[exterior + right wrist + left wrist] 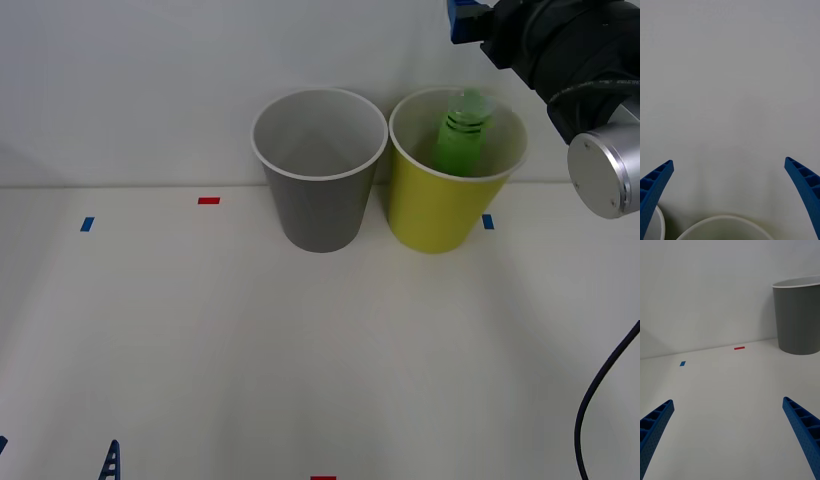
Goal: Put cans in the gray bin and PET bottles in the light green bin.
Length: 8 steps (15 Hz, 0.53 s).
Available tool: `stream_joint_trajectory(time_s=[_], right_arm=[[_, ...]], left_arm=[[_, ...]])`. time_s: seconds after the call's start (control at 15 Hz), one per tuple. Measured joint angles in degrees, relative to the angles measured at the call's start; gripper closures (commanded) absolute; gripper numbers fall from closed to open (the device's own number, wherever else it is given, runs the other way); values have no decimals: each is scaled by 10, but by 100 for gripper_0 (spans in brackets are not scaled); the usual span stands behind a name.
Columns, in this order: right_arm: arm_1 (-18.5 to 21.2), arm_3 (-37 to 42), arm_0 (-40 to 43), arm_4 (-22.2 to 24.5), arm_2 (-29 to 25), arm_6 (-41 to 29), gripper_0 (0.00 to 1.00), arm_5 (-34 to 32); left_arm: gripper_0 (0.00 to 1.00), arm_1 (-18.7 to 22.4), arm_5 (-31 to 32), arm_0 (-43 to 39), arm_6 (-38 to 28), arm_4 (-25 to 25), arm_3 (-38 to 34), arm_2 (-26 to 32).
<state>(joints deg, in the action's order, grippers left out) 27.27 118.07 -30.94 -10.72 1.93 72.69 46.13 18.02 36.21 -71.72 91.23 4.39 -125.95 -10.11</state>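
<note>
the right arm reaches in from the 2 o'clock corner of the front view, its dark wrist housing and silver joint held high above and to the right of the light green bin (440,215). the right end effector (730,195) is released: in the right wrist view its two blue ribbed fingers (655,187) stand wide apart with nothing between them, pointed toward the pale back wall, and the white rim of the light green bin (726,219) curves just beneath them.

the pet bottle (460,140) sits inside the light green bin, tilted, its green label showing above the near rim and its upper end leaning toward the bin's far wall at about 1 o'clock. its cap is too blurred to make out.

the gray bin (320,210) stands upright just beside the light green bin at its 9 o'clock; whether their rims touch cannot be told. its white inside looks bare.

the left end effector (728,435) is low at the 7 o'clock corner of the front view, where a blue fingertip (112,462) pokes up over the worktop (300,360). it too is released, fingers spread wide and holding nothing, hovering well above the worktop and aimed toward the gray bin (799,315), well apart from it.

small red tape marks (208,200) and blue tape marks (87,224) lie on the worktop.
</note>
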Motion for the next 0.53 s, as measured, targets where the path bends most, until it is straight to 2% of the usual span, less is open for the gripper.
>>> stream_joint_trajectory(time_s=[0.33, 0.53], right_arm=[[-1, 6, 18, 8, -3, 4, 0, -32], [-7, 68, 73, 37, -27, 4, 0, -33]], left_arm=[[0, 0, 0, 0, 0, 0, 0, 0], [0, 0, 0, 0, 0, 0, 0, 0]])
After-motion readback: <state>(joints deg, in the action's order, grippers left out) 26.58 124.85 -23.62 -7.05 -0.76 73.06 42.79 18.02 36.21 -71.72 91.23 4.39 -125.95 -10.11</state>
